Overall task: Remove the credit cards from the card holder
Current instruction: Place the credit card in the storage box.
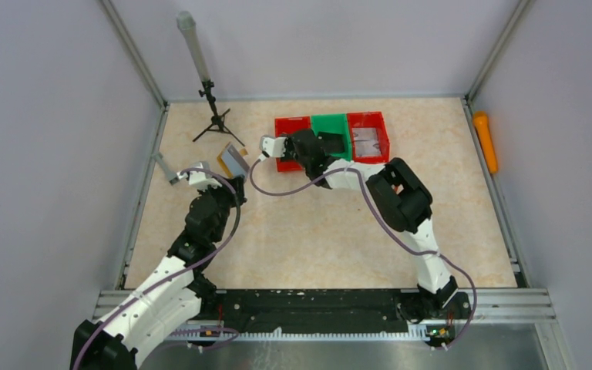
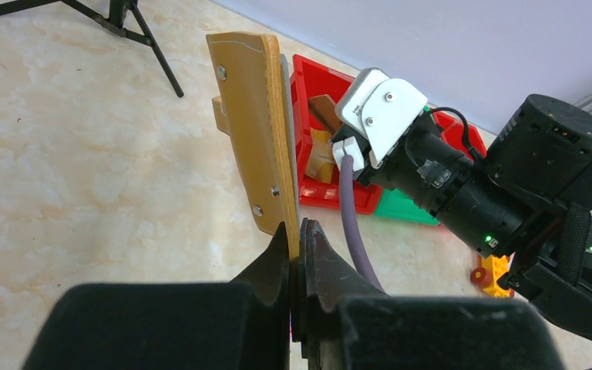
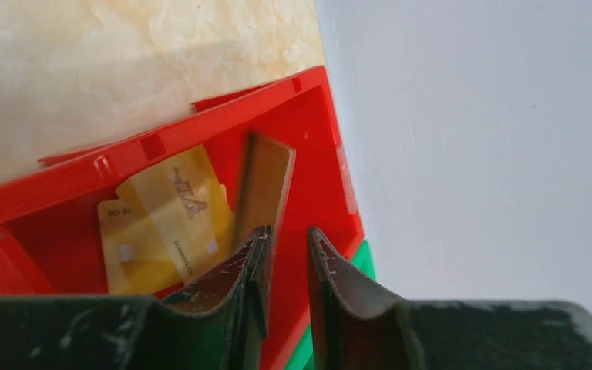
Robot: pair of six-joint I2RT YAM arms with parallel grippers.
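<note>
Though thin, stiff rect. card holder (image 2: 250, 131)

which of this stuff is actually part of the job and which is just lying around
Job: flat mustard-brown leather card holder; pale tan credit cards; red plastic bin holding them.
Lying about: black tripod; green plastic bin; second red bin; orange block.

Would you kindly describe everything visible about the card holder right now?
The card holder is a flat mustard-brown wallet, leather-like, with stitched edges, small metal studs, a side tab and a grey lining showing along one edge. It stands upright over the table, pinched at its lower corner by the left hand.
</note>
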